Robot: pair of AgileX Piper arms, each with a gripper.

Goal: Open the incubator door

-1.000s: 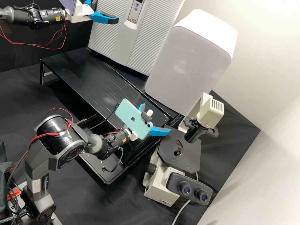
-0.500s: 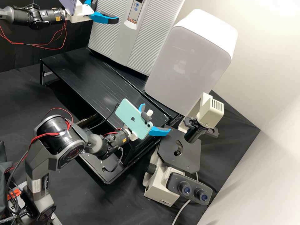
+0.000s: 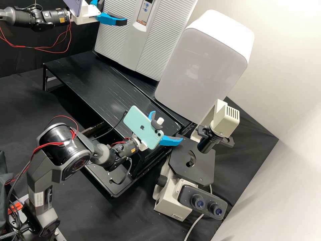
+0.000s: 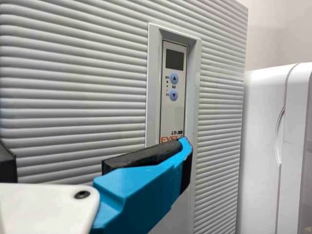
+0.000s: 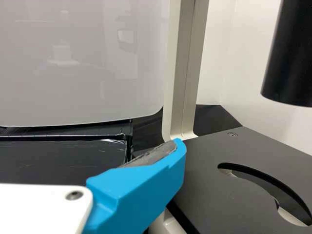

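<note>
Blue-fingered right gripper [image 3: 168, 126], spread wide, well apart from the incubator [image 3: 160, 40]. Left gripper [image 3: 114, 11], also wide, just before the incubator. Door [image 3: 115, 40] apparently shut; gripping and opening left to do. Beside the incubator, white cabinet: smooth front [image 3: 200, 70] in the high view, curved handle [image 4: 279, 136] in the left wrist view.

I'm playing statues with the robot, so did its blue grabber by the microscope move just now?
No, it went no way at all: in the high view, the right gripper sits just as before beside the dark microscope stage.
</note>
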